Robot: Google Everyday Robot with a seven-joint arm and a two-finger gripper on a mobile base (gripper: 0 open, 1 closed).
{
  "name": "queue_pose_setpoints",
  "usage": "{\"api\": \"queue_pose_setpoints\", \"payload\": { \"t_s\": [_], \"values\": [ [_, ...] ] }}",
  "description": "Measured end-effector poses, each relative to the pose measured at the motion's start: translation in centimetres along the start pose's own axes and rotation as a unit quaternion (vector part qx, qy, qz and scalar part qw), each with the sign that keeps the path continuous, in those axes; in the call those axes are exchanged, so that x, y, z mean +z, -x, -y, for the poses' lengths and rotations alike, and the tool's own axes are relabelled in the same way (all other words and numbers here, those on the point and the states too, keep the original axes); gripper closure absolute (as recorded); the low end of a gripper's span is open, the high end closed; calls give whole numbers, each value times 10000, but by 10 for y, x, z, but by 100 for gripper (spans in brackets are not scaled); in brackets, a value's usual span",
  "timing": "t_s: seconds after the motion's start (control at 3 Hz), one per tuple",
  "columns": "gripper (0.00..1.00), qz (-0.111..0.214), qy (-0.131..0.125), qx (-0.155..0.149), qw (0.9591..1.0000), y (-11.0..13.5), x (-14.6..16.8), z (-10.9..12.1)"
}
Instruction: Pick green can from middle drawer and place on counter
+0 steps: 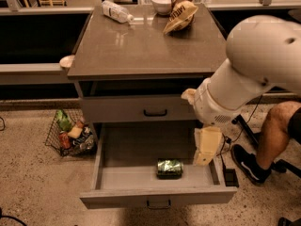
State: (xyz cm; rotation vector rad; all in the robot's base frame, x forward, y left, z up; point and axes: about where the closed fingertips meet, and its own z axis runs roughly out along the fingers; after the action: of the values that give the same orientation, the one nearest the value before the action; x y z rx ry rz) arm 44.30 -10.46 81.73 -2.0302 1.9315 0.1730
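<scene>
Green can (170,168), lying on its side on the floor of the pulled-out middle drawer (127,177), towards the front and right of centre. Counter (141,46): broad grey-brown top carrying a clear plastic bottle (116,12) on its side, a white bowl (161,4) and a yellow snack bag (181,14) along the far edge. White robot arm (249,65): reaches in from the right, ending in the pale gripper (203,160), which hangs over the drawer's right side, just beside the can and apart from it; it is open. Upper drawer (117,111): closed. Wire basket (70,133): on the floor, left of the cabinet. A seated person's leg (277,135): at right.
</scene>
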Motion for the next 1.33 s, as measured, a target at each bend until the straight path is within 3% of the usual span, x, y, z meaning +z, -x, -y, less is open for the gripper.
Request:
{"api": "queue_pose_setpoints", "payload": {
  "t_s": [0.67, 1.33],
  "values": [
    [0, 266, 99, -206, 9994, -56, 79, 19],
    [0, 700, 418, -230, 9964, -80, 170, 31]
  ]
}}
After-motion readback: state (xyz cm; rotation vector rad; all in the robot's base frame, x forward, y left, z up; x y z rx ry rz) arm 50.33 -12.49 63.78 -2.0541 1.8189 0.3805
